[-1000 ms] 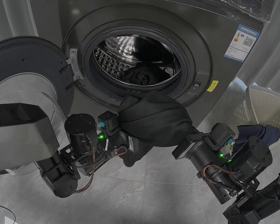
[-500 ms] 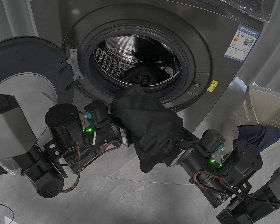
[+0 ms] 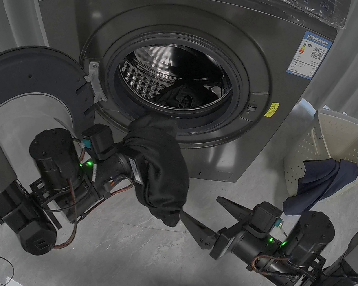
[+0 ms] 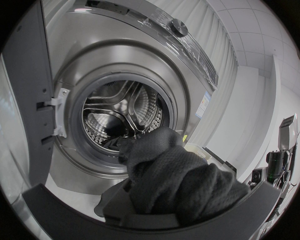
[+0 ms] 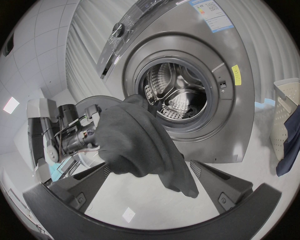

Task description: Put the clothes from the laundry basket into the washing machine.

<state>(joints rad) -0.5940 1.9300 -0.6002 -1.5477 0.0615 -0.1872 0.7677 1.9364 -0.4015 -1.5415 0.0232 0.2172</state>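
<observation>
Spread right pincer [image 5: 150, 167] faces black garment [image 5: 134, 140] and open washing machine [image 5: 243, 93].

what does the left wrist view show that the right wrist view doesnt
Left wrist view adds: the door hinge beside the drum opening, and the right arm off to the side.
Right wrist view adds: the laundry basket with a navy garment hanging over its rim, the open right claw, and the left arm.
Shared: the washing machine, its open drum with dark laundry inside, and the black garment in front of the opening.
</observation>
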